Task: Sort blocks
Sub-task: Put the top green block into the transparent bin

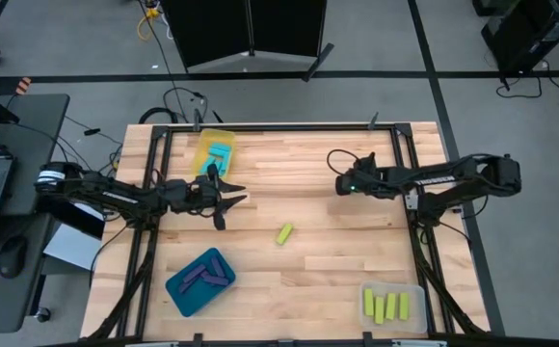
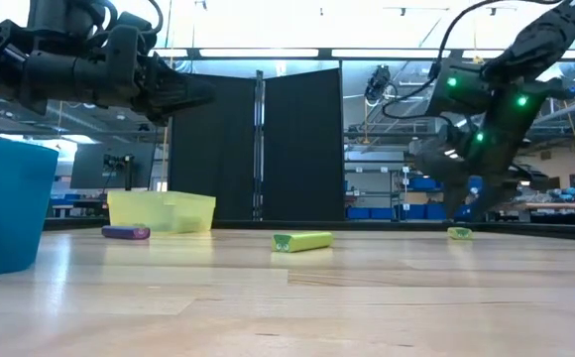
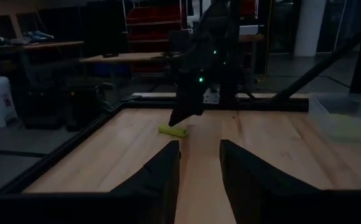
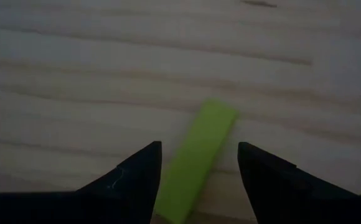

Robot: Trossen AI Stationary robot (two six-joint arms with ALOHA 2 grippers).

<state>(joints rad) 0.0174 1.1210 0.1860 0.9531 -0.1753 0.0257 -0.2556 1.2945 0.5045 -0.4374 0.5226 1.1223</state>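
A yellow-green block (image 4: 208,134) lies flat on the wooden table under my right gripper (image 4: 199,146). The gripper is open and slants down, one finger on each side of the block, touching nothing. In the left wrist view this block (image 3: 173,129) shows below the right arm; in the high view that gripper (image 1: 340,183) hides it. A second yellow-green block (image 1: 284,233) lies at mid-table. My left gripper (image 1: 233,196) hangs level above the table's left half, open, with nothing between its fingers (image 3: 168,165).
A yellow tray (image 1: 214,152) with cyan blocks stands at the far left. A blue tray (image 1: 200,281) with purple blocks is at the near left, and a clear tray (image 1: 392,306) with yellow-green blocks at the near right. A purple block (image 2: 126,232) lies by the yellow tray.
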